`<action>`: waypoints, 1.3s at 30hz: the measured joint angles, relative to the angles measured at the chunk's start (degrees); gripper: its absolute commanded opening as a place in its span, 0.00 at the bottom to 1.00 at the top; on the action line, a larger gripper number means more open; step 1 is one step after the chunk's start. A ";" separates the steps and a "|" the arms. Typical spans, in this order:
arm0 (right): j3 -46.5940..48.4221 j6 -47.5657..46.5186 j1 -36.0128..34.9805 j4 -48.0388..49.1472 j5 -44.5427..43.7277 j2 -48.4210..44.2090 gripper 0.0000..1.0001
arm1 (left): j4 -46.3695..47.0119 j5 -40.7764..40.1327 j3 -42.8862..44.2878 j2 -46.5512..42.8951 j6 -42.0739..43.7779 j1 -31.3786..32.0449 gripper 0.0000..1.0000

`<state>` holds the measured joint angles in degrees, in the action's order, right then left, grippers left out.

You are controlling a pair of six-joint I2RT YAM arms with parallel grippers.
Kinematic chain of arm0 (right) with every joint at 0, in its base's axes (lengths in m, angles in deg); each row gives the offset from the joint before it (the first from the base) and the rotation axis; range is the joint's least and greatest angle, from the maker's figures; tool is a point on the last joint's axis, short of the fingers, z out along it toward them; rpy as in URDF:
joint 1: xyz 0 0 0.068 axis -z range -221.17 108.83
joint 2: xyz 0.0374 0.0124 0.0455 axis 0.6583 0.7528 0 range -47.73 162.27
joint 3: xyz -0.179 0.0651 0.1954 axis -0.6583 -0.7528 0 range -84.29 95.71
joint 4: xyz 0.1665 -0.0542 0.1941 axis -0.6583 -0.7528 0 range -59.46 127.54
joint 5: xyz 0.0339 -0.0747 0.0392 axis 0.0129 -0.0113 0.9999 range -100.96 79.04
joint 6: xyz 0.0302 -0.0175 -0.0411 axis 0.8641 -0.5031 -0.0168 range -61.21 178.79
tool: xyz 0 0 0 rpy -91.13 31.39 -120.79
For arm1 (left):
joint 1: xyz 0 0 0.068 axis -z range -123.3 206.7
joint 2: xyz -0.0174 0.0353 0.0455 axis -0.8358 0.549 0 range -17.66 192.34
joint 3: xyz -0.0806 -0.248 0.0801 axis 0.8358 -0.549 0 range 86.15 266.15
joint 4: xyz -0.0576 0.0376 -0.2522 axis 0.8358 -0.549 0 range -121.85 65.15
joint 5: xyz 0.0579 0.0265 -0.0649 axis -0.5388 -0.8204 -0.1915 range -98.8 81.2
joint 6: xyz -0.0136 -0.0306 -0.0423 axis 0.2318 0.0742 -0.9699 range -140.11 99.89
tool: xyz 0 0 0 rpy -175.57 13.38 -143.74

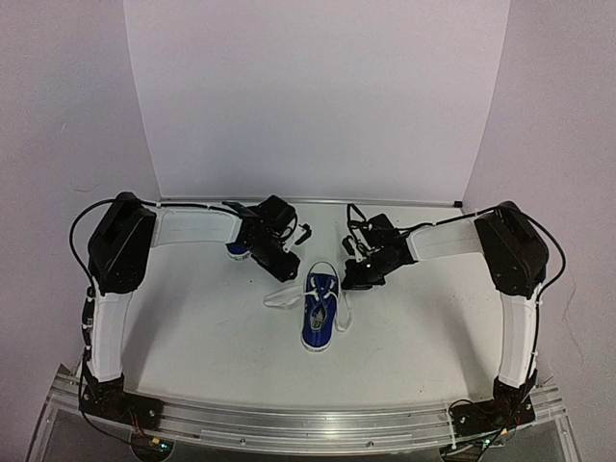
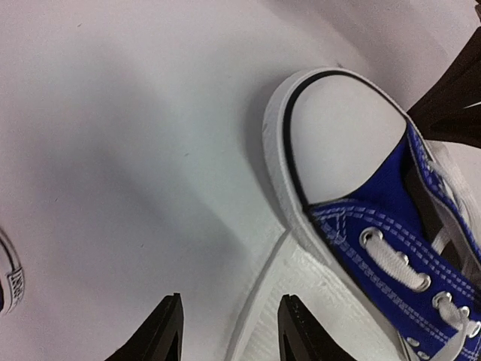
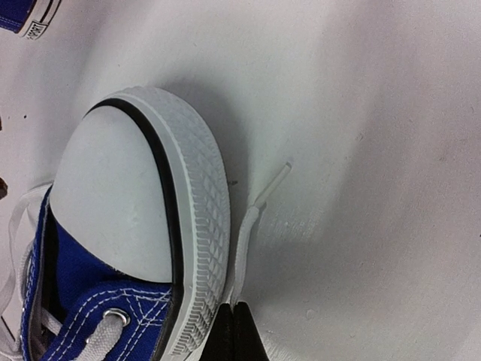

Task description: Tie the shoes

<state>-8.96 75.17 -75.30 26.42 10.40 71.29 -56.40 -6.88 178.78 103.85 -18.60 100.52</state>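
Right end effector (image 3: 235, 310) clamps a lace (image 3: 244, 248) of the shoe (image 3: 113, 203); left end effector (image 2: 231, 301), parted, straddles another lace (image 2: 263, 312).

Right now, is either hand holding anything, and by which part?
The right hand pinches the white lace of the shoe, just back from its tip. The left hand is open astride the other lace end, gripping nothing.

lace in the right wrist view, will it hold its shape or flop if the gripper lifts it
Likely floppy: the lace is thin, flat fabric lying curved on the table. Its clear tip looks stiffer and should stay straight. Probably too light to drag the shoe, though pulling it taut may; the right gripper looks shut on it.
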 measured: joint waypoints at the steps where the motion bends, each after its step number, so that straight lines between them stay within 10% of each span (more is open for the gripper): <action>1: 0.00 -0.02 0.00 0.00 0.00 0.00 0.00 | -0.06 0.94 1.23 1.31 0.63 0.06 0.45; 11: -0.02 -0.05 0.02 0.04 0.39 -0.12 0.00 | -2.89 3.95 7.41 9.03 4.81 0.30 0.41; 18: -0.66 -0.09 0.04 0.27 0.35 -1.65 0.00 | -4.57 1.96 8.30 9.73 7.27 1.00 0.01; 39: -5.84 -0.84 4.06 1.23 1.72 -6.80 0.00 | 7.87 -1.31 -15.51 -10.61 -7.87 -6.43 0.00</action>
<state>-14.80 74.33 -71.24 27.65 12.12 64.49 -48.53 -8.19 163.27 93.24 -26.48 94.09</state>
